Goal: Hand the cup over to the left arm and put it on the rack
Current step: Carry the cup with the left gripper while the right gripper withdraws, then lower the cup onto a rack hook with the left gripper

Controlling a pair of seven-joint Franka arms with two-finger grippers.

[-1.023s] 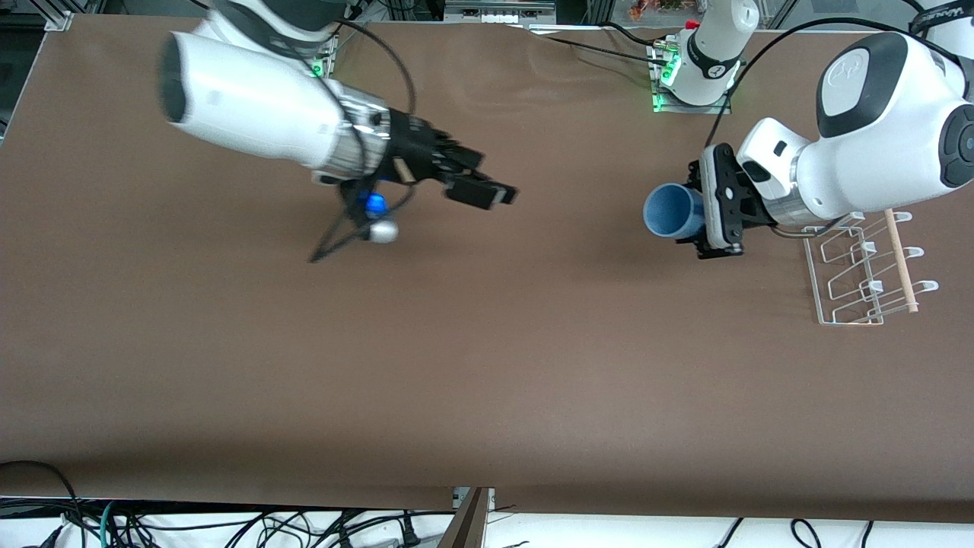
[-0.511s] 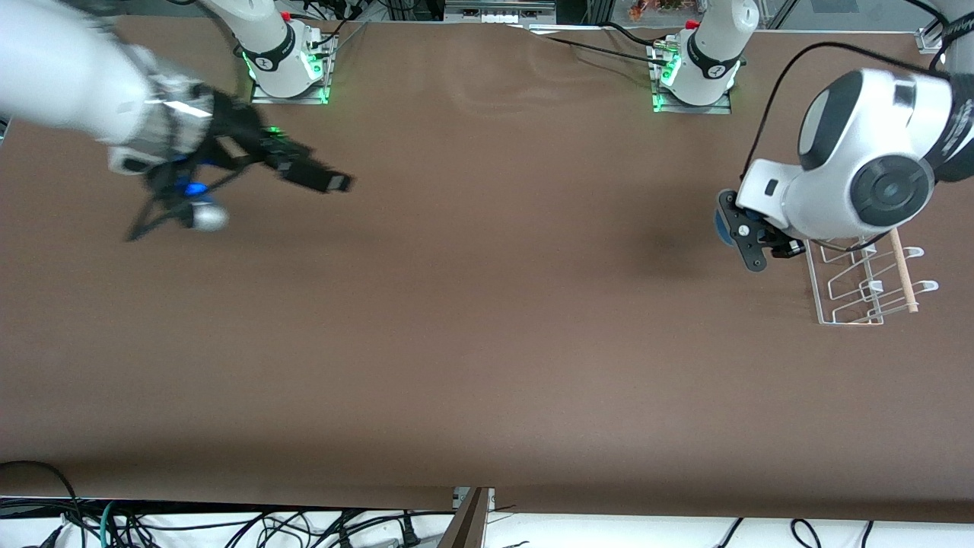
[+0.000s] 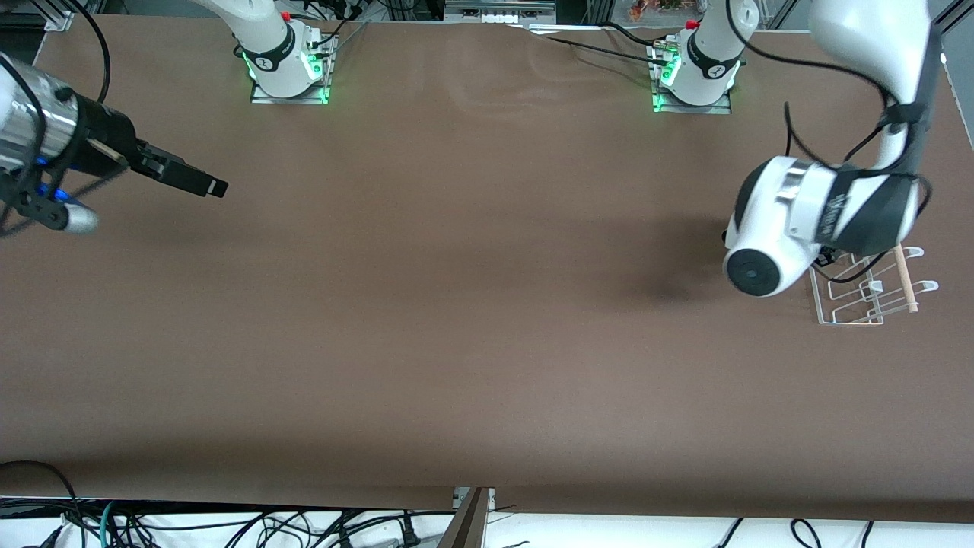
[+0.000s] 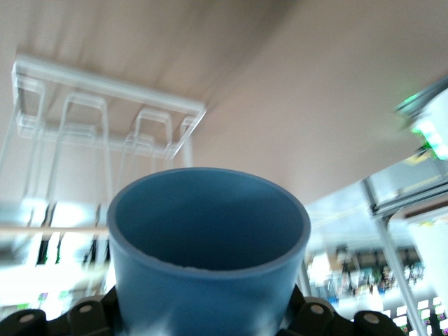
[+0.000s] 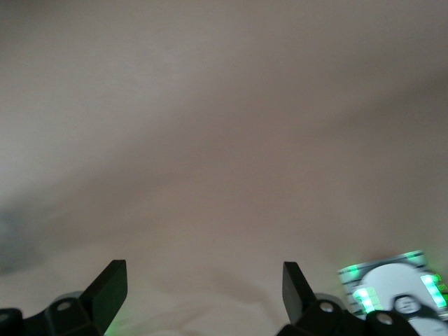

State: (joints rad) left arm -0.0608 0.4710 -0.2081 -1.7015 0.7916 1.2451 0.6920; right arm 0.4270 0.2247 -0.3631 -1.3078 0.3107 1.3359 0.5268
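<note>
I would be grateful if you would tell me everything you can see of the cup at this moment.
The cup is a small blue tumbler of plain matte plastic, without a handle. The left wrist view looks straight into its round open mouth; it is empty, with a slightly rough rim. The left gripper is shut on its lower part, black finger parts showing at either side. It is held in the air near the white wire rack. In the front view the left arm hides it.

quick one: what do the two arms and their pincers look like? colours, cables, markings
Both arms are glossy white with black joint panels. The left arm carries pale lettering on its dark wrist band and long black cables looping off it. The right arm has a silver wrist ring, a black right pincer and a blue-and-silver fitting below. Both bases glow green.
</note>
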